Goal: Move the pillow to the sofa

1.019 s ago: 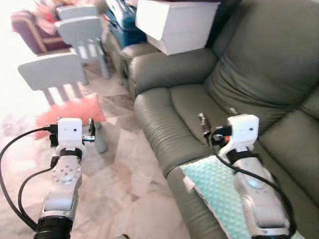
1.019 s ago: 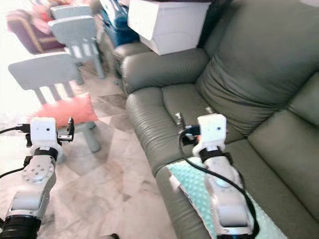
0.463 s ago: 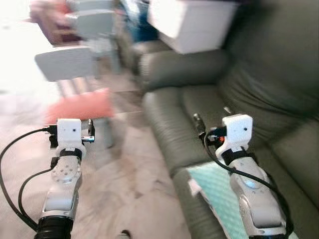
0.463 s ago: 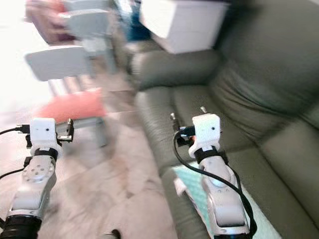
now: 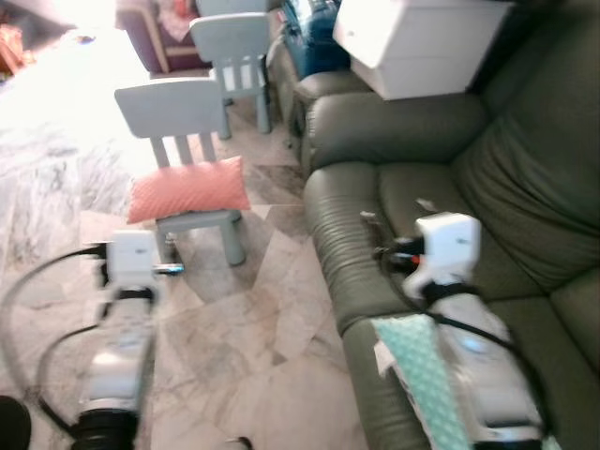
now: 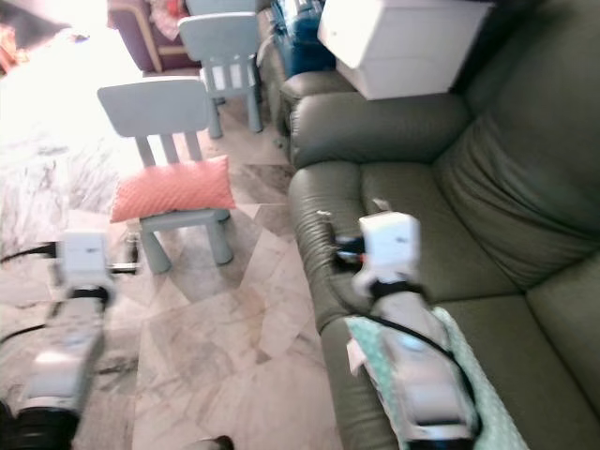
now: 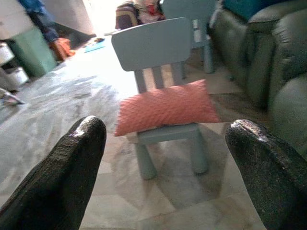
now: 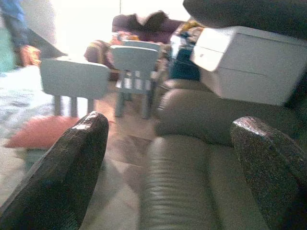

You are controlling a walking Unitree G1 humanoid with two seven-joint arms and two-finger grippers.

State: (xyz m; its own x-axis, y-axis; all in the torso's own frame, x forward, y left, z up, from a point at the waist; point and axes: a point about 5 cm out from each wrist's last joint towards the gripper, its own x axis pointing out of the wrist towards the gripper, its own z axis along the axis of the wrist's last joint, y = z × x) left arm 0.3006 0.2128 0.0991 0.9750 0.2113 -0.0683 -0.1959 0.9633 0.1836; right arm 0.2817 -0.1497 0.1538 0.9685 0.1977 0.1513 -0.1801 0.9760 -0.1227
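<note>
A: Okay, where was the pillow (image 5: 187,187)?

B: Salmon-pink, on the seat of a small pale-blue chair (image 5: 176,105), leaning against the slatted back. Chair stood on the marble floor (image 5: 253,319), just off the front of the sofa (image 5: 441,187).

A: Orientation?

B: Long axis ran across the seat, side to side, roughly parallel to the chair back. One end pointed toward the sofa, the other toward the bright open floor. Both ends overhung the seat edges a bit. Broad face looked toward the robot, tilted back slightly.

A: Grippers?

B: Left gripper (image 7: 168,177) was held above the floor, aimed at the chair; fingers (image 7: 72,163) spread wide, nothing between them, well short of the pillow. Right gripper (image 8: 168,182) hovered over the sofa seat cushion, fingers (image 8: 67,163) also wide apart, holding nothing.

A: Other stuff?

B: Mint dotted cloth (image 5: 422,375) lay on the sofa seat under the right arm. White storage box (image 5: 412,42) sat over the sofa armrest. Second pale-blue chair (image 5: 232,47) farther back, beyond the first.

A: Any text, brands?

B: Nothing readable. Head views were motion-blurred; a small white tag showed at the cloth's edge, print too small to tell.
</note>
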